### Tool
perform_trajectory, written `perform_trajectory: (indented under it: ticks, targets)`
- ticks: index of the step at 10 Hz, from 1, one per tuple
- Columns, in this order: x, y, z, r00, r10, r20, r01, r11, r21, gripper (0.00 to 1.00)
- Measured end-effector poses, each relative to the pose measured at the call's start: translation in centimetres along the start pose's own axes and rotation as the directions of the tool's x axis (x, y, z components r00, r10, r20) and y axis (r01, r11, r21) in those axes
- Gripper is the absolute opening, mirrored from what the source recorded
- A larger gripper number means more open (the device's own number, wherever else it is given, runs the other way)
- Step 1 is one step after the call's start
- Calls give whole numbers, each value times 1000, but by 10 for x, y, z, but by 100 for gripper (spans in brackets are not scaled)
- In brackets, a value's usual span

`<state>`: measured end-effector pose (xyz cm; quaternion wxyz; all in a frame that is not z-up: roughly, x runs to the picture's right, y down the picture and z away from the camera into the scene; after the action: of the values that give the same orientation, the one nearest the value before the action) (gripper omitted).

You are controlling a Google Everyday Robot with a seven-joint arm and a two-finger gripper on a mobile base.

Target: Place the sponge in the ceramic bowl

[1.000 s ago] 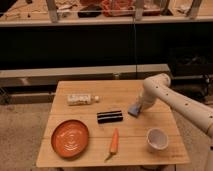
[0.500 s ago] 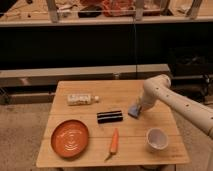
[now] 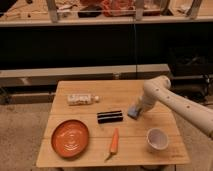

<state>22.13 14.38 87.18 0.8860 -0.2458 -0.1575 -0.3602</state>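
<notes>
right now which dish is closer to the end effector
The white bowl, front right; the end effector is at the sponge behind it, orange plate far left.

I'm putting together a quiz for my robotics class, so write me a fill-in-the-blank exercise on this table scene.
1. The gripper is at the light-blue ____, just right of the black bar.
2. The carrot lies between the orange plate and the white ____.
3. The bottle lies on its ____ at the back left of the table.

Missing words: sponge; bowl; side.
</notes>
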Motion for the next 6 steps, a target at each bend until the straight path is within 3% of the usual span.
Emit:
perform_trajectory:
  ticks: [2,4,6]
  targets:
    - [-2,1,1,1000,-11,0,11,1000,1,56]
    - [-5,1,3,1000,-20,1,20,1000,0,71]
    - [-10,3,4,1000,-29,4,29,1000,-2,72]
